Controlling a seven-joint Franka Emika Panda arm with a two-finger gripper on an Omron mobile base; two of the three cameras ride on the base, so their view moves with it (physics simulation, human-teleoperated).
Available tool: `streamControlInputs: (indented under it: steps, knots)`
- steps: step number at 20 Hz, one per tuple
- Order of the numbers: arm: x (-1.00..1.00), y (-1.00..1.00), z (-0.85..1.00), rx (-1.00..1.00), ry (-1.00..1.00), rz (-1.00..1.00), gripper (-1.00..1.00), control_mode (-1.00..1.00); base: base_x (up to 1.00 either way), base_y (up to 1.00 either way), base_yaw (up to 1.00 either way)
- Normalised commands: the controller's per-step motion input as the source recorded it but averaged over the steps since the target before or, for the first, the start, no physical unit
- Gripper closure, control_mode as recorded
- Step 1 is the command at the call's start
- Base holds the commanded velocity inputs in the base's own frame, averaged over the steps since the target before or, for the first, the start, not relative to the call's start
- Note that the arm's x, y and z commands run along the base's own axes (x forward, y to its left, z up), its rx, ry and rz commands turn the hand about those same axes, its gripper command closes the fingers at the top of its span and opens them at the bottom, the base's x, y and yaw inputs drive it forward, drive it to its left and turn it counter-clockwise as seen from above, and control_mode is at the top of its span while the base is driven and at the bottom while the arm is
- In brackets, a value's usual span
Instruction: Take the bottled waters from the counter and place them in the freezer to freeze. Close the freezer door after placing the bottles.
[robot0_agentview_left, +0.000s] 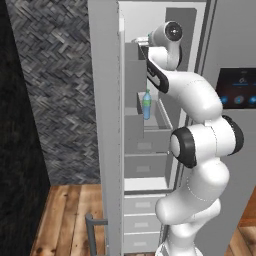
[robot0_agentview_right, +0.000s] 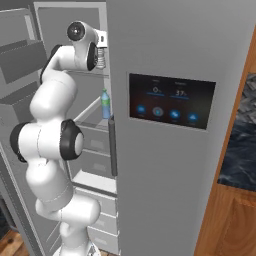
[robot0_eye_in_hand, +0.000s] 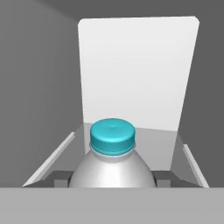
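Note:
A whitish bottled water with a blue cap stands upright between my fingertips, and the gripper is shut on it. The hand is inside the upper part of the freezer, above a grey shelf and facing the white back wall. From the right base, the gripper is high up beside the touchscreen door, with the bottle in it. A blue-tinted bottled water stands upright on a lower shelf. The freezer door stands wide open on the left. The counter lies far right.
A grey door with a dark touchscreen stands shut right of the arm. Grey drawers fill the bottom of the compartment. The open door's bar handle sticks out low left. A herringbone tiled wall and wooden floor lie left.

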Motion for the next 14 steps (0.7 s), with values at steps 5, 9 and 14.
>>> streamControlInputs:
  steps: [5,9,14]
  knots:
    - [0.11,0.04,-0.32,0.0,0.0,-0.04,1.0,-1.0,0.0,0.0,0.0]
    - [0.0,0.0,-0.45,0.0,0.0,-0.04,1.0,-1.0,0.0,0.0,0.0]
    - [0.0,0.0,-0.45,0.0,-0.01,-0.03,1.0,-1.0,0.0,0.0,0.0]
